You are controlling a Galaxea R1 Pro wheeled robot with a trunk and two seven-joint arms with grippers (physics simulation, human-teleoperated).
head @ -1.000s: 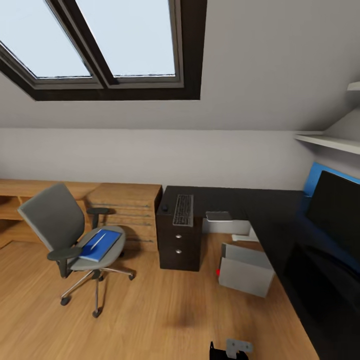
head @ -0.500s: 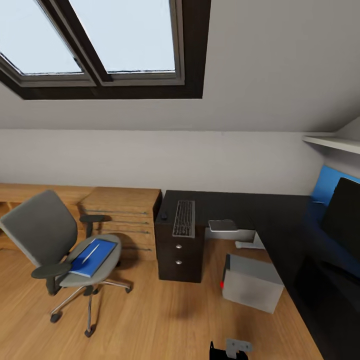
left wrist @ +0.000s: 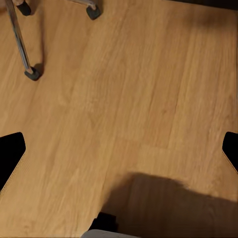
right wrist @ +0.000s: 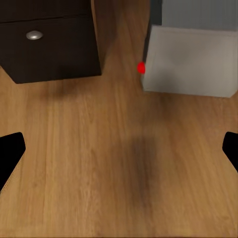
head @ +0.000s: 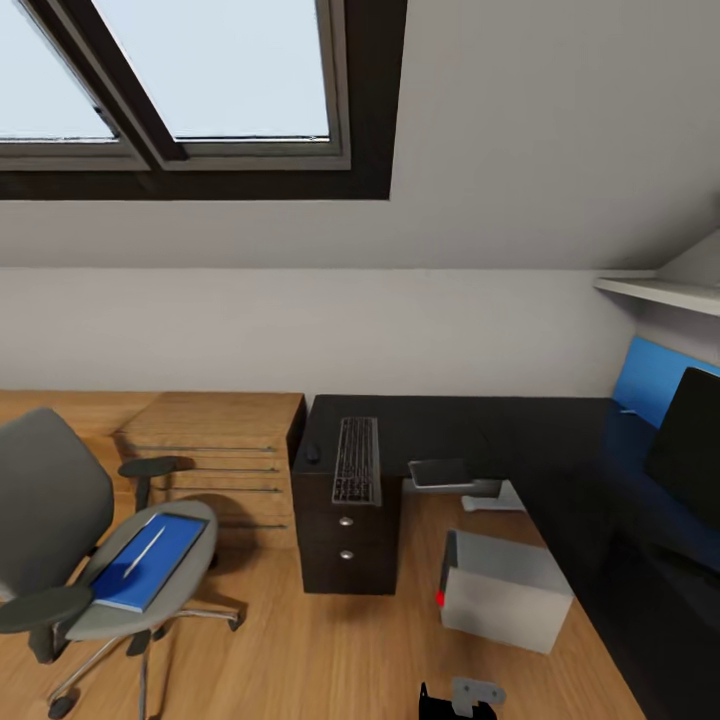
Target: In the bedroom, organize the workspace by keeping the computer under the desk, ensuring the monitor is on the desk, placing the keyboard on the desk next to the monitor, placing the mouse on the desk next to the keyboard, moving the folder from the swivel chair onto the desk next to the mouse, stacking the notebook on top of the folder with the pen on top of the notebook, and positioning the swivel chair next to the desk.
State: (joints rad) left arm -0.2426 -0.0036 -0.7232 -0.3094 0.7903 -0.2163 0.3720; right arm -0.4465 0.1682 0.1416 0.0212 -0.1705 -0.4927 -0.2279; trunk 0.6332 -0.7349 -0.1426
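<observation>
A black drawer cabinet (head: 345, 540) stands between the grey swivel chair (head: 60, 540), at eight o'clock, and the boxy grey computer (head: 505, 590) on the wooden floor (head: 330, 650). The keyboard (head: 357, 460) lies atop the cabinet; the blue folder (head: 150, 560) rests on the chair seat. The monitor (head: 690, 450) sits on the glossy black bench (head: 560, 450) at three o'clock. Both fingers' tips (left wrist: 11, 153) (right wrist: 11, 153) are spread wide, empty.

Open wooden floor (right wrist: 99, 163) lies directly under both pincers; ahead of the right pincer, the drawer cabinet (right wrist: 47, 42) and computer (right wrist: 191, 62) block passage.
</observation>
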